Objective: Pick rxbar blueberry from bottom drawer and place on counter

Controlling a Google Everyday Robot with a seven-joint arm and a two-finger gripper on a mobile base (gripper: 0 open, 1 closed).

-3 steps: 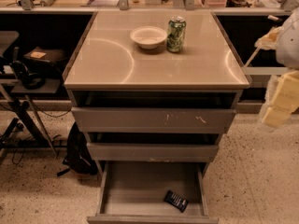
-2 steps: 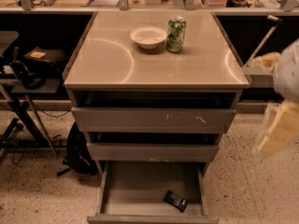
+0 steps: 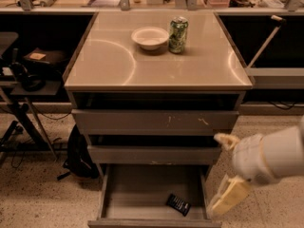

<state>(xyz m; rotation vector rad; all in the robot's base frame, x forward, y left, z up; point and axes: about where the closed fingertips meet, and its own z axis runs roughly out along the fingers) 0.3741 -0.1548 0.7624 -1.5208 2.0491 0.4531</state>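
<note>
Obs., standing in front of the cabinet:

- Bottom drawer [image 3: 142,189]: pulled fully out, grey floor exposed. The opening step looks done.
- Rxbar blueberry [image 3: 177,204]: lies flat on the drawer floor, toward the front right corner and turned at an angle. It is near the right wall but apart from it. Nothing is touching it.
- Gripper [image 3: 217,175]: at the cabinet's lower right, outside the drawer, about level with the middle drawer front [image 3: 154,153] and above the open drawer's right edge. The fingers [image 3: 231,195] are spread wide with nothing between them. One points up and left, the other hangs down beside the drawer's right wall. The white arm comes in from the right edge of the view.
- Worktop [image 3: 156,65]: holds a pale bowl [image 3: 150,37] and a green can [image 3: 178,34] close together toward the back. The front half is bare and glossy, so there looks to be room to set the bar down.
- Top drawer front [image 3: 154,121]: scuffed; plays no part in this task.

Progress, my judgement: early. The drawer is open and the gripper is near it, but no grasp has been made. What remains is to bring the gripper down and left over the bar, close on it, lift it out of the drawer, carry it up past the two upper drawer fronts, and release it on the worktop.

Risk: the bar is thin and flat and sits close to the drawer wall, so the lower finger could catch that wall on the way in.
</note>
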